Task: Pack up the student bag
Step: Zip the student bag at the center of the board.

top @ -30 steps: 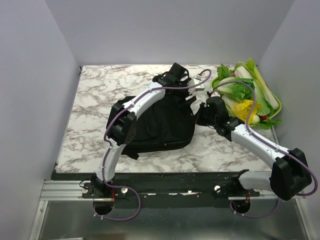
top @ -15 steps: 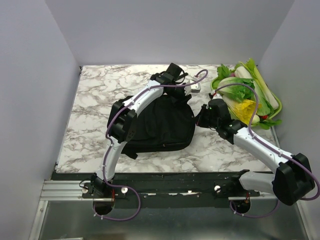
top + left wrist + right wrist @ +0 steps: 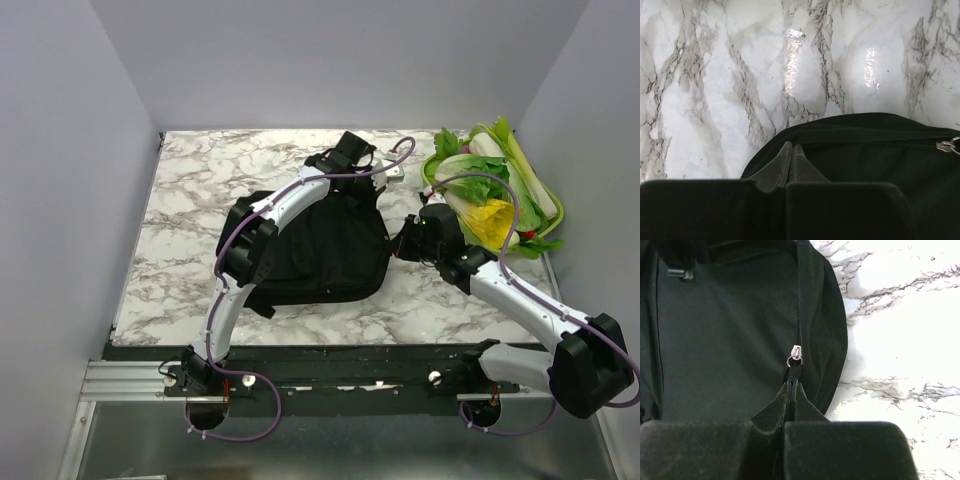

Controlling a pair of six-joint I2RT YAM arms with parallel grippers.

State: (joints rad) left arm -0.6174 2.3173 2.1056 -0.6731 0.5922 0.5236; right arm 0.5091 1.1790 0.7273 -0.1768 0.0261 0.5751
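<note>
Nearest me, the bag (image 3: 320,250) lies flat in the middle of the marble table (image 3: 190,200), its long side running left to right, between the two arms.

My right gripper (image 3: 791,386) sits low at the bag's right end. Its jaws are pressed fully together, and the black pull tab (image 3: 793,371) runs straight into them, so I have the tab pinched. Just beyond the tips the tab hangs from a ring on the metal slider (image 3: 796,351), which sits on a closed zipper line running away from me along the bag's right side. Bare table shows to the right of that edge. A small black buckle (image 3: 682,274) shows at the upper left of the right wrist view.

Farther back, my left arm reaches over the bag to its far edge. The left gripper (image 3: 791,152) is closed tight, tips meeting right on the black fabric just under the bag's curved rim. I cannot tell whether a fold of cloth is caught between them. A zipper line runs off to the right of the tips and ends at another slider (image 3: 946,146) at the frame's edge. Past the rim there is only marble.

At the far right corner, well apart from the bag, a green tray (image 3: 555,210) holds leafy greens (image 3: 480,180).
</note>
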